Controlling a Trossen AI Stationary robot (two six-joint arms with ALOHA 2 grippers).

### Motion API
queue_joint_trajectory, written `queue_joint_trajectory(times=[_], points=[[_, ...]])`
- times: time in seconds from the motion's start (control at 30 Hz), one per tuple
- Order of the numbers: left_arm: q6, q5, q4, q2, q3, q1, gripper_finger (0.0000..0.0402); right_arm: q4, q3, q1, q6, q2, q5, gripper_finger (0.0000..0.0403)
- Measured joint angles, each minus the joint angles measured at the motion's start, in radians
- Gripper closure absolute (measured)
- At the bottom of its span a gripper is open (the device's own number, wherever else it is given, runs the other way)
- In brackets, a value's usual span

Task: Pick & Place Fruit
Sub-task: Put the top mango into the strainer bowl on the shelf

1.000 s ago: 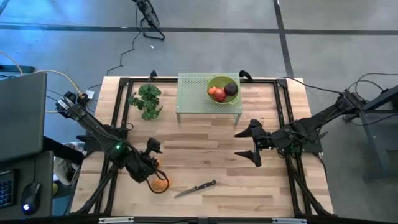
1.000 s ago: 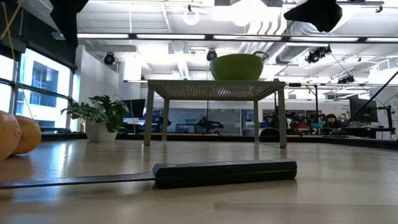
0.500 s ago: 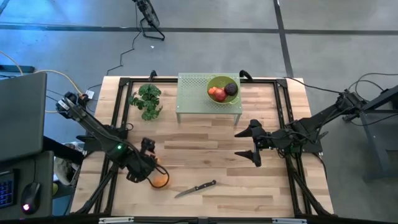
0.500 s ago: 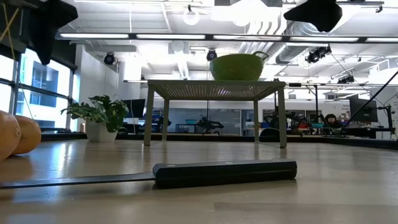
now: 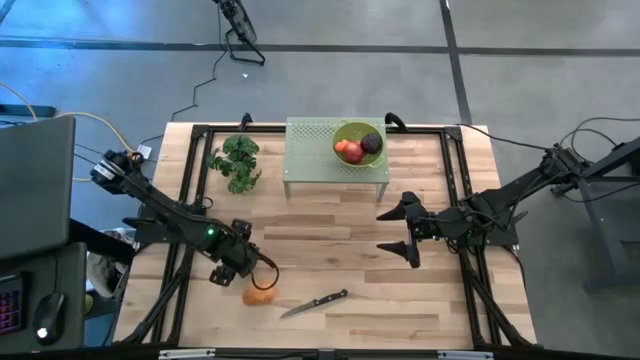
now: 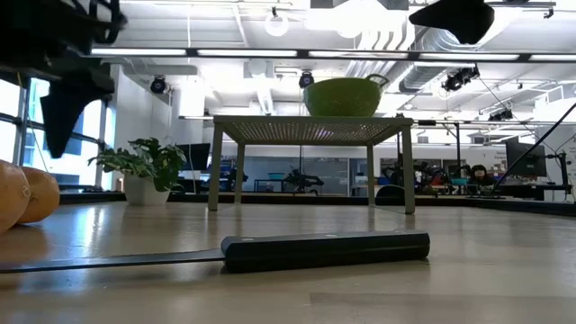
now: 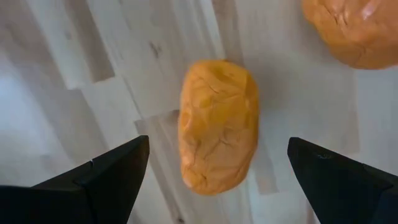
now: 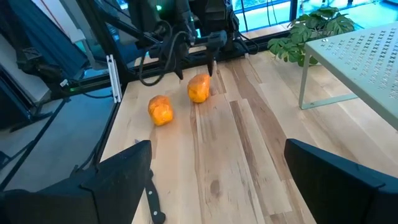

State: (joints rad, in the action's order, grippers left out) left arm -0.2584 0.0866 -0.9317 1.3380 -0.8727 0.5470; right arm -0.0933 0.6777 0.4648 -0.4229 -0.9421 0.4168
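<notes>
step: grab an orange | left gripper (image 7: 214, 168) wide open over orange (image 7: 217, 124) at near left (second one (image 7: 351, 31) beside) | we drop straight, pinch its middle | right gripper (image 5: 398, 232) open, waiting

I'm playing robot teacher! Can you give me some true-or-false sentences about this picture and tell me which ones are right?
1. The left claw is open above an orange fruit. True.
2. The green bowl sits on the floor. False: it stands on the small green table.
3. The knife lies flat on the wooden table. True.
4. The right claw holds the plant. False: it is open and empty.
</notes>
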Motion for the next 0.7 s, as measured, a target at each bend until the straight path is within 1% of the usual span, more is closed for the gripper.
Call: queue_joint_trajectory(times=[0.23,0.37,0.53,0.7], points=[[0.025,-0.015,0.103,0.016,0.068,-0.013,0.0027,0.0,0.0,0.0,0.0,0.0,0.0,0.0041],[0.025,-0.024,0.114,0.037,0.088,-0.011,0.0027,0.0,0.0,0.0,0.0,0.0,0.0,0.0041],[0.025,-0.045,0.175,0.06,0.116,-0.011,0.0027,-0.001,0.0,0.0,0.0,0.0,0.0,0.0041],[0.017,-0.047,0.183,0.066,0.117,-0.011,0.0027,-0.001,0.0,0.0,0.0,0.0,0.0,0.0041]])
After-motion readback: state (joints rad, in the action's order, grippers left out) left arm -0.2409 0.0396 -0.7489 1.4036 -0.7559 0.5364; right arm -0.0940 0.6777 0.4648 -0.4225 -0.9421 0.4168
